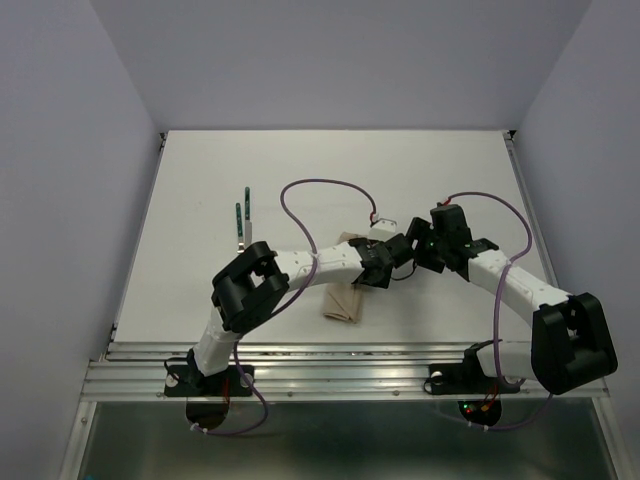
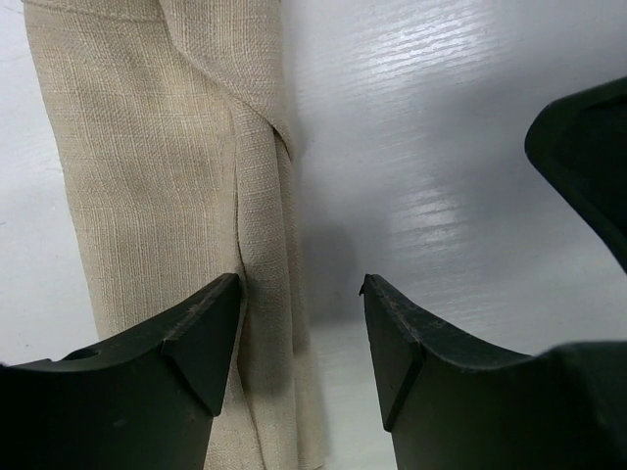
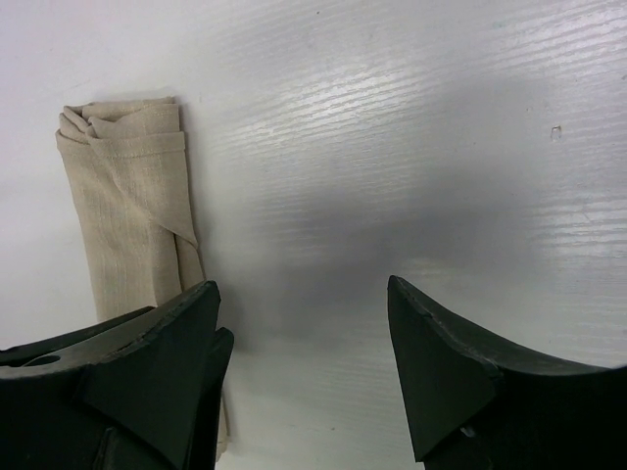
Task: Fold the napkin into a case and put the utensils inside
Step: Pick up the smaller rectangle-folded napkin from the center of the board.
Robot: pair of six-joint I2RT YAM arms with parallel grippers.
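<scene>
The napkin (image 1: pixel 345 303) lies folded into a narrow beige case just in front of the table's middle, its middle hidden under my left forearm. In the left wrist view the case (image 2: pixel 167 166) runs down the left side. My left gripper (image 2: pixel 299 284) is open, its left finger over the cloth's right edge and its right finger over bare table. My right gripper (image 3: pixel 304 284) is open over bare table, with the case (image 3: pixel 132 206) to its left. Both grippers (image 1: pixel 395 260) (image 1: pixel 428 252) hang close together right of the case. The green-handled utensils (image 1: pixel 242 215) lie far left.
White table (image 1: pixel 450 180) enclosed by pale walls on three sides. A metal rail (image 1: pixel 340 360) runs along the near edge by the arm bases. Purple cables (image 1: pixel 320 190) loop above both arms.
</scene>
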